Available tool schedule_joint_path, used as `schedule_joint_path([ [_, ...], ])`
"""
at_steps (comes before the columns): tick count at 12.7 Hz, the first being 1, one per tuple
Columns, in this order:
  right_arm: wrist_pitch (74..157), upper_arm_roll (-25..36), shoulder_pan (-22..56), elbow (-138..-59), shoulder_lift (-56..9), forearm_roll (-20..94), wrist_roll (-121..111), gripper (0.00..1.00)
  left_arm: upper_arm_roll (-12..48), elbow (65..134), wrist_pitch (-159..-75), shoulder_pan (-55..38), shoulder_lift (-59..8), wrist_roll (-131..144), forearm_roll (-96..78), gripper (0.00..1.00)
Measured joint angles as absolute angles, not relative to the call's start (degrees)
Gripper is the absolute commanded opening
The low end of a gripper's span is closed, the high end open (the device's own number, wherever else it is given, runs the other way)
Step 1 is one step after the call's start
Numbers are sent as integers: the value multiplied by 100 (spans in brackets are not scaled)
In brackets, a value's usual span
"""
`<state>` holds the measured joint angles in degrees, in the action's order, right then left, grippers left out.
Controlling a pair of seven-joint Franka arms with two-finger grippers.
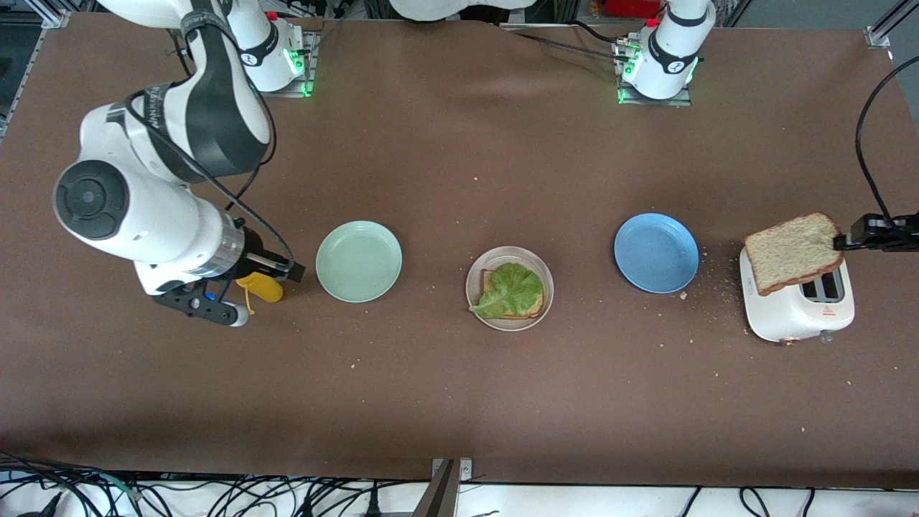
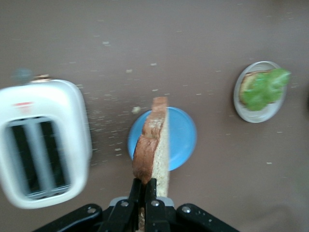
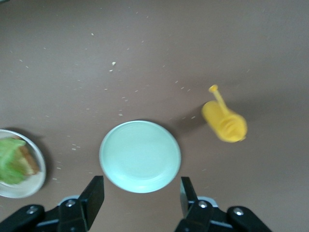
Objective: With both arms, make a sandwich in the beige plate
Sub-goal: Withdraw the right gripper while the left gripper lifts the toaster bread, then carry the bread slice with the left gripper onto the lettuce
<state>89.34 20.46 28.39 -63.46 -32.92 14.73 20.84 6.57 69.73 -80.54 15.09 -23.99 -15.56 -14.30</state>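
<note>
Your left pincer [image 2: 143, 191] is clenched on a bread slice [image 1: 793, 253], holding it over the white toaster [image 1: 797, 312] at the left arm's end of the surface. Your right pincer [image 3: 140, 195] hangs released above the mint-green plate [image 3: 140, 155], near the yellow bottle [image 3: 224, 123]. The beige plate [image 1: 510, 321], mid-surface, carries bread topped with lettuce [image 1: 510, 289].

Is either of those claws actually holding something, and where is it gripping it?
The left gripper pinches a bread slice by one edge, over the toaster. The right gripper is open and holds nothing.
</note>
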Motion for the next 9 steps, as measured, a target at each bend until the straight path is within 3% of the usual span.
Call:
schedule_joint_path([
  [2, 8928, 2433, 2825, -6590, -3176, 1446, 966, 76, 725, 7040, -8073, 1005, -2696, -1086, -2169, 0],
  [5, 9013, 2901, 2815, -6883, -3036, 1403, -299, 82, 737, 7077, -8612, 363, -3652, -845, -3520, 0],
  [8, 9716, 3099, 2807, -7628, -2751, 1403, -825, 99, 757, 7068, -9345, 3, -4469, -892, -4405, 0],
  [9, 10034, 3100, 2813, -8007, -2533, 1402, -885, 99, 761, 7064, -9618, -143, -4612, -898, -4675, 0],
])
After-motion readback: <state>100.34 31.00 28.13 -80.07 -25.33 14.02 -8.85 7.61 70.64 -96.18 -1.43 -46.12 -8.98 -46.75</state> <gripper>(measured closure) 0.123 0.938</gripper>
